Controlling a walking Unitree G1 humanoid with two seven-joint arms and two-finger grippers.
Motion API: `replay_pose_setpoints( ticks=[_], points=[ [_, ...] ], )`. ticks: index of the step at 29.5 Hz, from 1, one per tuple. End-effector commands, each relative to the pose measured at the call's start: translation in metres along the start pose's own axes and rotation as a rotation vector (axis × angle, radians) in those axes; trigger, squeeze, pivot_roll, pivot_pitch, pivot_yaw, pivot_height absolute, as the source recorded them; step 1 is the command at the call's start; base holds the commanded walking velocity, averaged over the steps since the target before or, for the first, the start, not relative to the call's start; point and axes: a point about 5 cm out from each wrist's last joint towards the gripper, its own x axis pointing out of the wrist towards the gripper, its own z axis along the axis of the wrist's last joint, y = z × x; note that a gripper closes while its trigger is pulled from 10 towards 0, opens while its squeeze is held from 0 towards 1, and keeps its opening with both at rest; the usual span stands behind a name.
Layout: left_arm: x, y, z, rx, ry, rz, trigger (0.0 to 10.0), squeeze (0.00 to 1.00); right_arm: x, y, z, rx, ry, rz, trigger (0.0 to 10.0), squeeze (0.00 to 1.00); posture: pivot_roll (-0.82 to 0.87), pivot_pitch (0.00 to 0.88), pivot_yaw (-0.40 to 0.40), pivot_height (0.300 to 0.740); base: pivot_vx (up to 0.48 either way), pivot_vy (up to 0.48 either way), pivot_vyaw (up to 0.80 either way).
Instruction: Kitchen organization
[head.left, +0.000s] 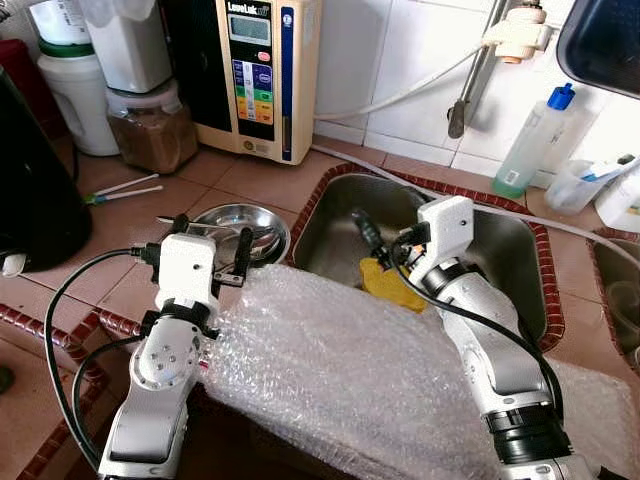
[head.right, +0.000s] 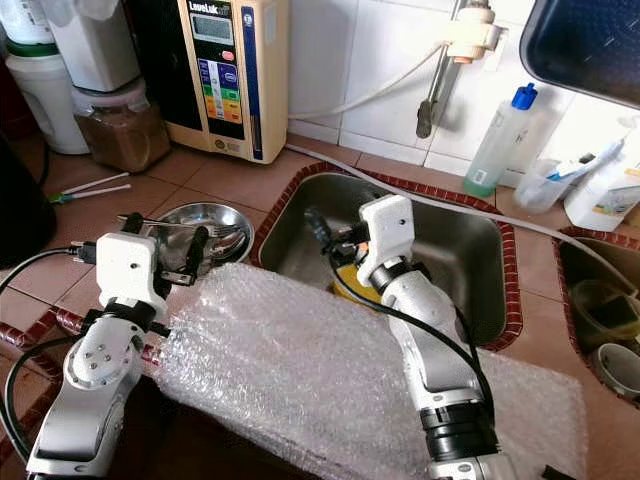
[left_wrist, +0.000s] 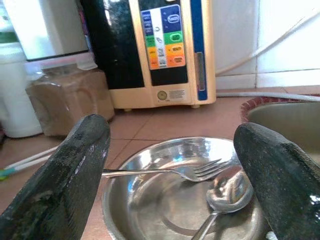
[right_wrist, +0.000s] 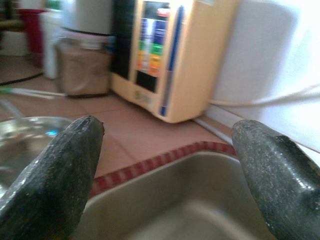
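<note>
A shallow steel bowl (head.left: 262, 222) sits on the tiled counter just left of the sink (head.left: 505, 250). In it lie a fork (left_wrist: 195, 172) and a spoon (left_wrist: 227, 192). My left gripper (head.left: 212, 240) hovers low at the bowl's near edge, open, with nothing between its fingers (left_wrist: 65, 170). My right gripper (head.left: 372, 240) hangs open over the left part of the sink, pointing toward the sink's left rim, empty. Just below it a yellow sponge-like thing (head.left: 388, 285) lies in the basin.
A sheet of bubble wrap (head.left: 330, 370) covers the counter front under both arms. A beige water unit (head.left: 255, 70), a jar of brown powder (head.left: 150, 130) and white jugs stand at the back left. A blue-capped bottle (head.left: 535, 140) stands behind the sink, and a black appliance (head.left: 30, 190) at far left.
</note>
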Motion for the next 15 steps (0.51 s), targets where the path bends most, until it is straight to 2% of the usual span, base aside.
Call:
replay_pose_setpoints(
  ticks=[1, 6, 7, 8, 9, 11, 13, 14, 15],
  points=[
    [-0.002, 0.000, 0.004, 0.023, -0.024, 0.002, 10.0, 0.00, -0.003, 0.001, 0.002, 0.008, 0.003, 0.035, 10.0, 0.00, 0.06, 0.000, -0.054, 0.740, 0.000, 0.000, 0.00],
    [-0.011, 0.004, -0.010, 0.058, 0.004, 0.008, 10.0, 0.00, -0.004, 0.000, 0.001, 0.003, 0.028, 0.042, 10.0, 0.00, 0.06, 0.000, -0.054, 0.740, 0.000, 0.000, 0.00],
    [-0.013, 0.005, -0.011, 0.058, 0.008, 0.014, 8.4, 0.00, -0.005, 0.000, 0.001, 0.003, 0.030, 0.046, 10.0, 0.00, 0.06, 0.000, -0.054, 0.740, 0.000, 0.000, 0.00],
    [-0.014, 0.006, -0.013, 0.057, 0.012, 0.019, 8.4, 0.00, -0.005, 0.001, 0.001, 0.001, 0.031, 0.050, 10.0, 0.00, 0.06, 0.000, -0.054, 0.740, 0.000, 0.000, 0.00],
    [-0.016, 0.008, -0.016, 0.052, 0.023, 0.029, 7.9, 0.00, -0.005, 0.003, 0.000, 0.001, 0.033, 0.059, 10.0, 0.00, 0.06, 0.000, -0.054, 0.740, 0.000, 0.000, 0.00],
    [-0.018, 0.007, -0.021, 0.053, 0.042, 0.026, 8.4, 0.00, -0.005, 0.005, -0.001, 0.000, 0.038, 0.073, 10.0, 0.00, 0.07, 0.000, -0.053, 0.740, 0.000, 0.000, 0.00],
    [-0.019, 0.007, -0.022, 0.052, 0.049, 0.024, 8.4, 0.00, -0.005, 0.006, -0.001, -0.001, 0.040, 0.077, 10.0, 0.00, 0.07, 0.000, -0.052, 0.740, 0.000, 0.000, 0.00],
    [-0.020, 0.005, -0.027, 0.030, 0.086, 0.018, 10.0, 0.00, -0.005, 0.008, -0.002, -0.001, 0.044, 0.085, 10.0, 0.00, 0.07, 0.000, -0.051, 0.740, 0.000, 0.000, 0.00],
    [-0.021, 0.005, -0.028, 0.025, 0.092, 0.015, 10.0, 0.00, -0.005, 0.008, -0.002, -0.001, 0.044, 0.086, 10.0, 0.00, 0.07, 0.000, -0.050, 0.740, 0.000, 0.000, 0.00]
  ],
)
